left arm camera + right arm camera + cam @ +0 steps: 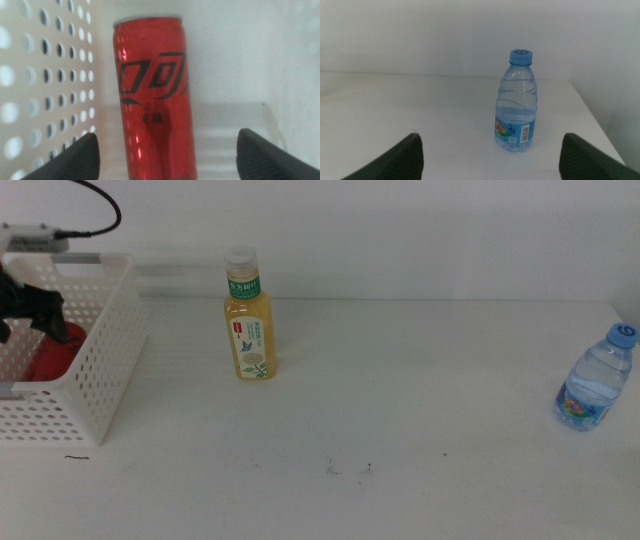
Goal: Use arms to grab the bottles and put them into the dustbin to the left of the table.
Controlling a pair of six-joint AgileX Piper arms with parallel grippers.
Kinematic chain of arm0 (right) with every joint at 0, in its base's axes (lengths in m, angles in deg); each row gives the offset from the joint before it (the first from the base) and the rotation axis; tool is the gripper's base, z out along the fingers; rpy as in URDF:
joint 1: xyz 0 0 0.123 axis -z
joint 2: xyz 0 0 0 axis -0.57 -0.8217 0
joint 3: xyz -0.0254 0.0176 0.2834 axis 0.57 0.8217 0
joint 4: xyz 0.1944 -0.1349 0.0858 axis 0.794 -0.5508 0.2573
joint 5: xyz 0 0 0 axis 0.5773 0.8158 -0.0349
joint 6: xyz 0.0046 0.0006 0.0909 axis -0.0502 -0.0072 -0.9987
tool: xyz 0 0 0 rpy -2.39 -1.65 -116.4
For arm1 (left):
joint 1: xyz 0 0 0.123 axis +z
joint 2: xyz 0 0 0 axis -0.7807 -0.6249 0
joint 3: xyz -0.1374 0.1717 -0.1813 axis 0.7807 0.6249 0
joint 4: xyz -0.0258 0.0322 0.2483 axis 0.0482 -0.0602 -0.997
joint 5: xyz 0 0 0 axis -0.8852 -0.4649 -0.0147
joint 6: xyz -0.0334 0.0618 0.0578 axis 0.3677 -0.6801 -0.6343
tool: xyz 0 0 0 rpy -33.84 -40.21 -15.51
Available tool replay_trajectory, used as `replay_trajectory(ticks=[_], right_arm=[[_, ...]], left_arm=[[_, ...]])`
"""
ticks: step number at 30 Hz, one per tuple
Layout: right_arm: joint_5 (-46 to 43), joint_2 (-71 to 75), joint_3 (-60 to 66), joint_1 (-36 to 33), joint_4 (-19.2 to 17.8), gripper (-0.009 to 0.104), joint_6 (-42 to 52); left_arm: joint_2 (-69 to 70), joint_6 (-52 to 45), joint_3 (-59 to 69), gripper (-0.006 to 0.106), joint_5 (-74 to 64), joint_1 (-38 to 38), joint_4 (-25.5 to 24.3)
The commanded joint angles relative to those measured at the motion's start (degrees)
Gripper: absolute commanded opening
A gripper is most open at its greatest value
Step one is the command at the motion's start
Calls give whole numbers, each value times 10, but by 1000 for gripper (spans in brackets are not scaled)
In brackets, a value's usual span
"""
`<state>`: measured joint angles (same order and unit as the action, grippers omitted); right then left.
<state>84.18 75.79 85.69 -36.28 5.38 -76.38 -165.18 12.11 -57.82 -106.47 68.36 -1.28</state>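
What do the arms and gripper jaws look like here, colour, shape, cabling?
Little shows. The left gripper has two dark, blunt, matte jaws with rounded tips and no markings visible. The right gripper has the same dark wedge-shaped jaws. In the middle view the left arm is a black, angular body over the dustbin, with a black cable looping above a grey-white part.

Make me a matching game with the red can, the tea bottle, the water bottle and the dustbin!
Things:
1. red can
2. tea bottle
3. water bottle
4. dustbin

Matches:
A. blue cap, near the table's right edge
B. white with rows of small holes
C. inside the dustbin, between the open left tool jaws
D. white cap, yellow drink

Pairs: 1-C, 2-D, 3-A, 4-B
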Motion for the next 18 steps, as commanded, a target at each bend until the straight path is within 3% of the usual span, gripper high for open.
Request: replay_trajectory(ticks=[1, 5, 10, 18], right_arm=[[-6, 2, 2, 4, -2, 83, 2], [-6, 2, 2, 4, -2, 83, 2], [-6, 2, 2, 4, -2, 83, 2], [-6, 2, 2, 4, -2, 83, 2]], left_arm=[[28, 4, -7, 94, 0, -1, 6], [72, 9, -7, 94, -20, -11, 11], [156, -8, 32, 94, -28, -22, 72], [344, -14, 214, 94, 115, -81, 107]])
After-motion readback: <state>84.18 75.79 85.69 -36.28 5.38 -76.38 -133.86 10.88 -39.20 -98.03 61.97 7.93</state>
